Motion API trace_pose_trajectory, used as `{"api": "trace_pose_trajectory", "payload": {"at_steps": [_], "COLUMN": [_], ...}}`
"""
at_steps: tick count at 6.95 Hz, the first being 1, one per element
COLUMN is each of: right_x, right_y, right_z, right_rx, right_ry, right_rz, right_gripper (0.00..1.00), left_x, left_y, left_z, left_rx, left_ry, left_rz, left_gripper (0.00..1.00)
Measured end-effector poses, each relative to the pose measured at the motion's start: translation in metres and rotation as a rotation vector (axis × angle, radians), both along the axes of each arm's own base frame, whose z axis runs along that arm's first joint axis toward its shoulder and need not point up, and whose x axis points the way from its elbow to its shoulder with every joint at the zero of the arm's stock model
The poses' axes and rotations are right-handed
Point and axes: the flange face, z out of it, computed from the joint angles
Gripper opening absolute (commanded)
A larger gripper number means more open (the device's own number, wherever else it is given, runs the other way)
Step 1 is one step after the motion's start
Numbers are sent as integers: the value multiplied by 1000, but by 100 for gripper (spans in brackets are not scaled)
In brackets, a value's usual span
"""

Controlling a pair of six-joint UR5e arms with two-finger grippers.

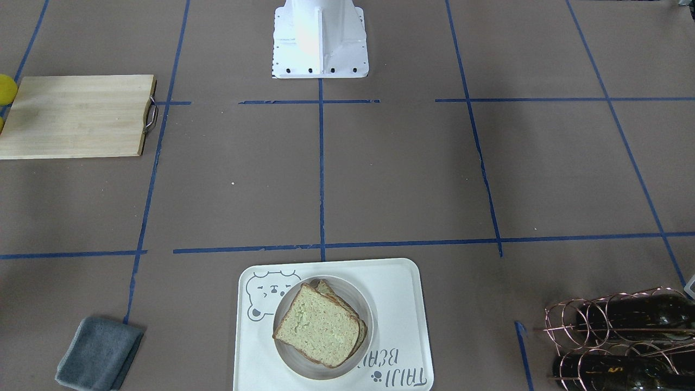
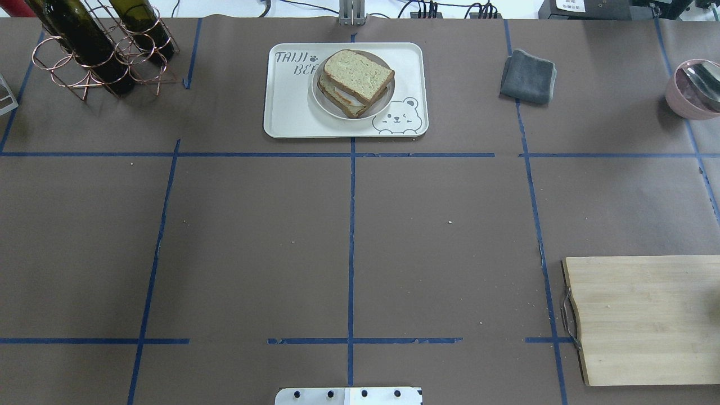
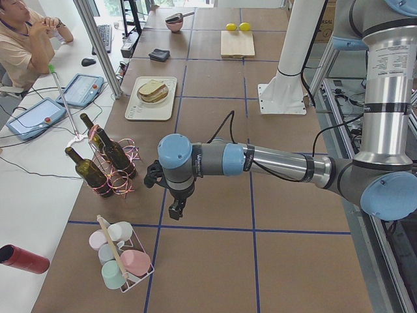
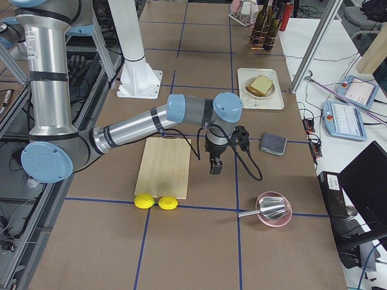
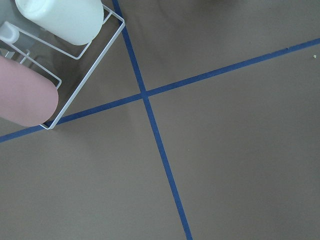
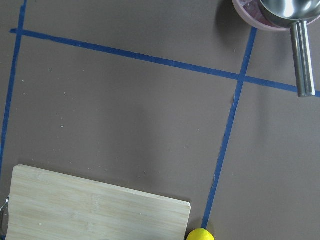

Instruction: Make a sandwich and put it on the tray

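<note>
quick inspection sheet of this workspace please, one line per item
Surface: brown paper-covered table with a blue tape grid; a few crumbs.
Job's things: sandwich of two tan bread slices, stacked on a small round white plate, which sits on the cream bear-print tray.
Clutter: pale wooden cutting board, two yellow lemons, folded grey cloth, pink bowl with metal scoop, copper wire rack of dark bottles, white wire basket of pastel cups.
Grippers: left gripper and right gripper hang over the table, away from the tray; cannot tell whether the jaws are open.
Cables: black cable loops at the right wrist.
Surroundings: seated operator at a white side desk.
</note>
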Motion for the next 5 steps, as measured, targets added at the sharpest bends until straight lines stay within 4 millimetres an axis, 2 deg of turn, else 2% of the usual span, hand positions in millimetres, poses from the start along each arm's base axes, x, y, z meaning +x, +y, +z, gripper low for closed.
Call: {"api": "trace_pose_trajectory", "payload": {"at_steps": [1,2,4,5], "right_x": [-1,-3,-5,-6], "right_y": [-2,-7,-19,-15], "right_z": [6,18,45,54], "right_rx": [-9,-7,52,56], "right_ry": [0,0,-8,-20], "right_rz": [-6,-11,-9,-8], "right_gripper": [100,100,100,100], "left_x": [-1,-2,-2,-3], "left_y": [-4,-10,-12,-11], "left_z": [-2,-7,-5,-4], "left_rx": [2,6,-7,-46], "left_ry": [-4,-8,-19,-28], "left_rz": [-1,-1,-10,-47], "left_gripper": [100,100,100,100]}}
